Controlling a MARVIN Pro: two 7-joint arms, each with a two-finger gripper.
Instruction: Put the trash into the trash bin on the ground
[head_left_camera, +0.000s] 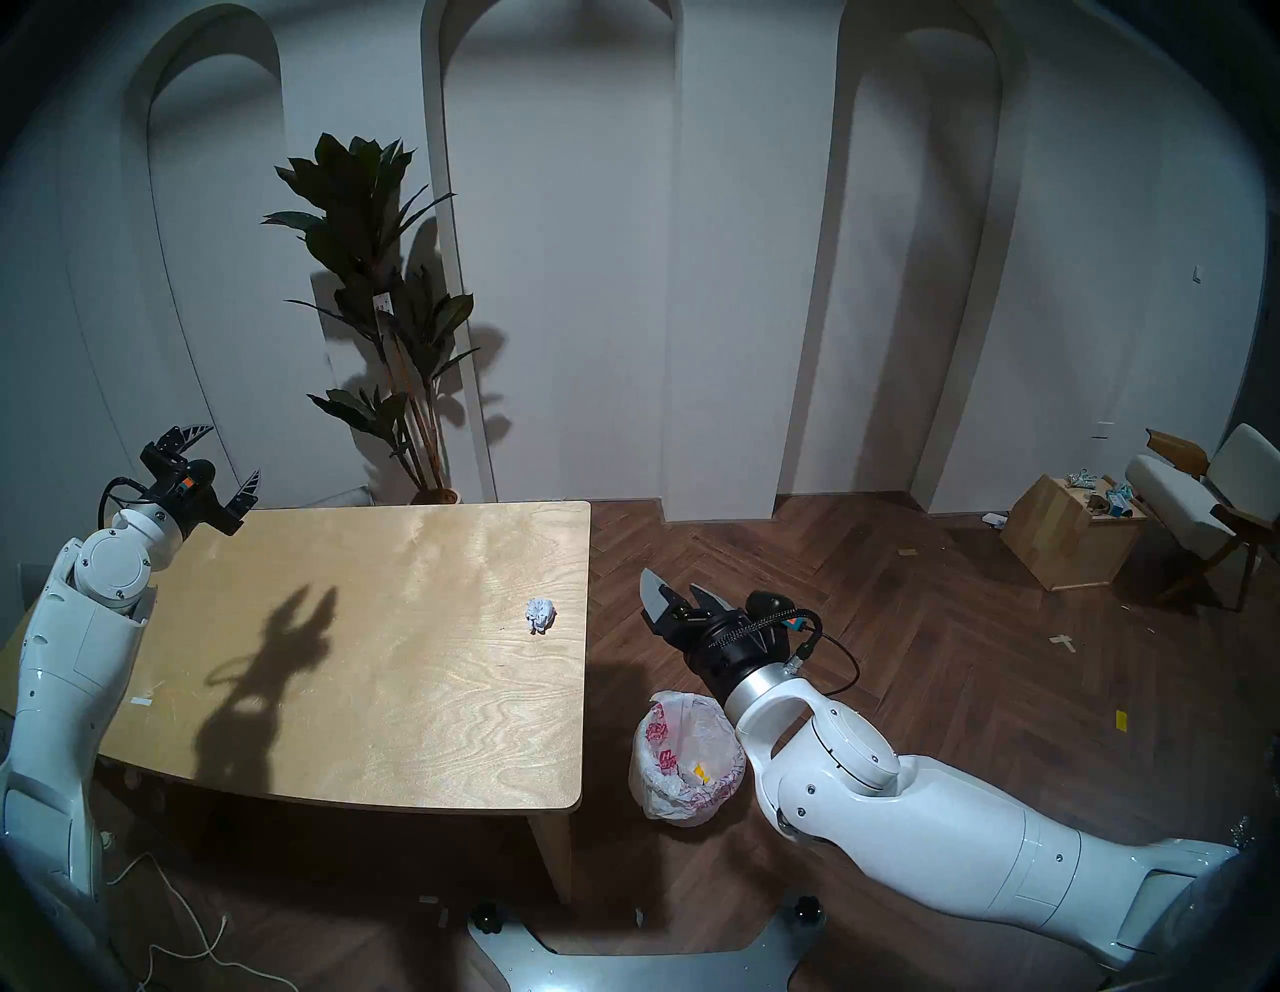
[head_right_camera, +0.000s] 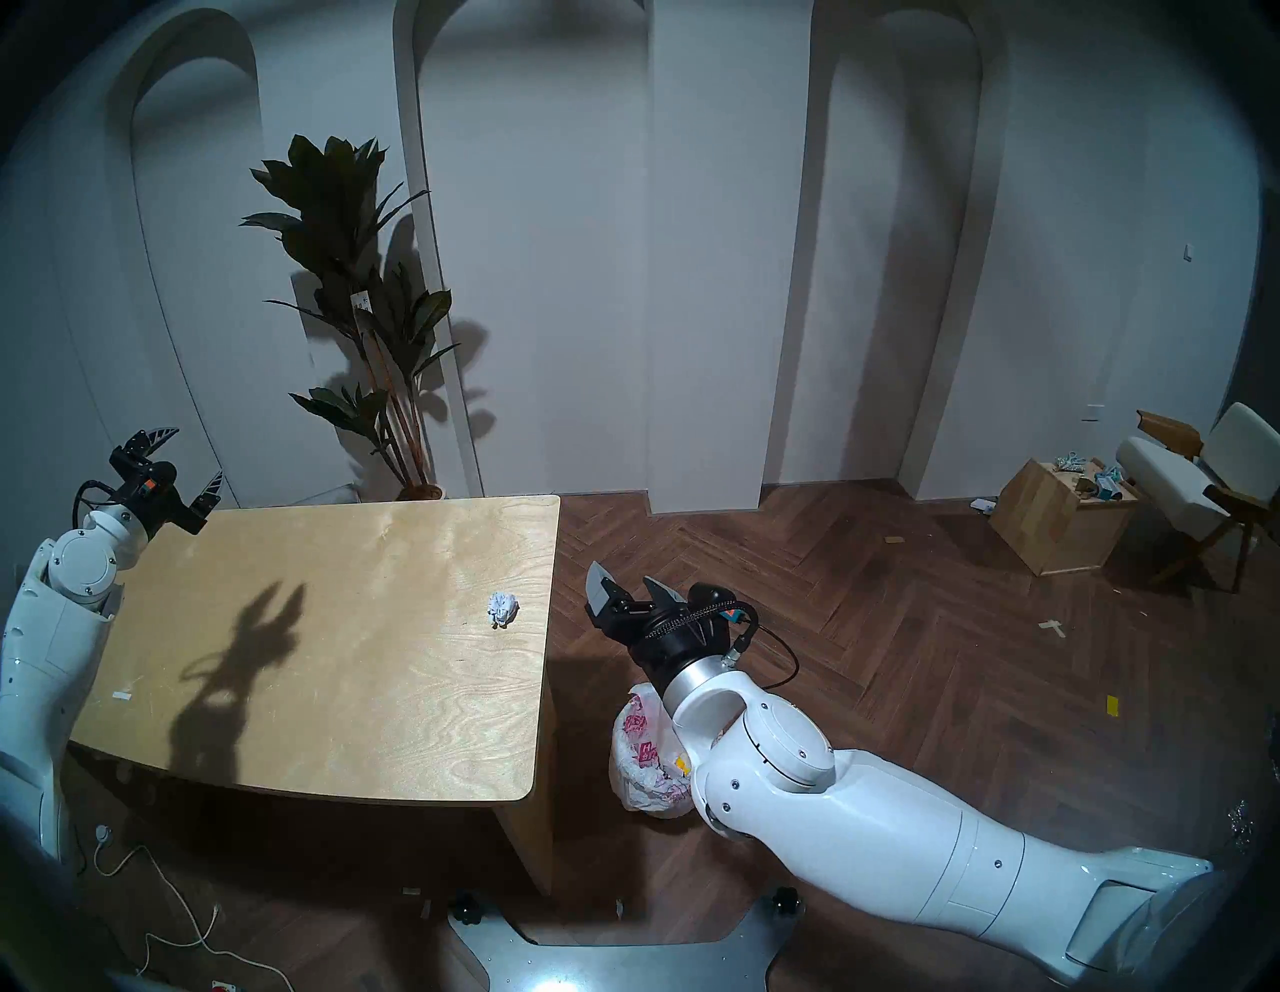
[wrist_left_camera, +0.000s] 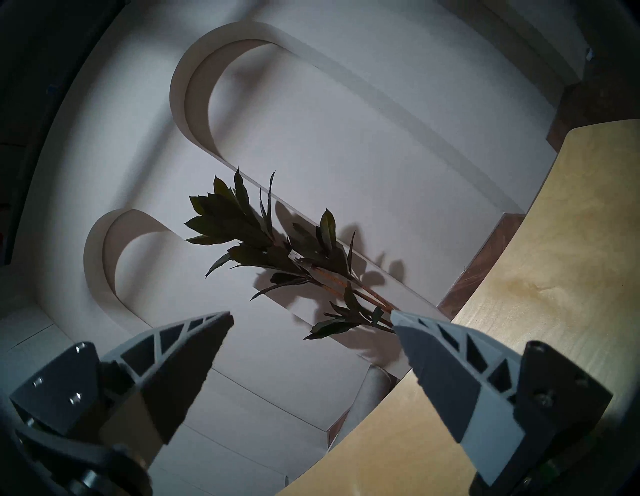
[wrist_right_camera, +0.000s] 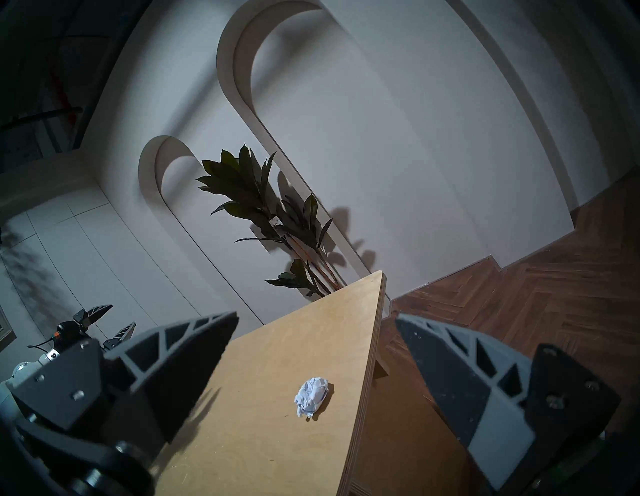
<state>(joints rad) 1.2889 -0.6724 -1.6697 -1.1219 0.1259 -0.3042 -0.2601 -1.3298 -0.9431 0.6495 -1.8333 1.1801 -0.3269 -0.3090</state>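
The reach for pickup is judged in hand: the right gripper (head_left_camera: 675, 599), jaws apart and empty, is aimed at the crumpled white, blue-marked paper ball (wrist_right_camera: 311, 396) lying ahead on the pale plywood table (head_left_camera: 346, 658). Moving down and closer to it is called for next; the round bag-lined trash bin (head_left_camera: 682, 762) sits below and behind.

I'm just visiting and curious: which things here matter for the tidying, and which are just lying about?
Part of the job:
- crumpled paper ball on the table
- lined trash bin on the floor
- right gripper, open

Just lying about:
- potted plant
- wooden box
- chair
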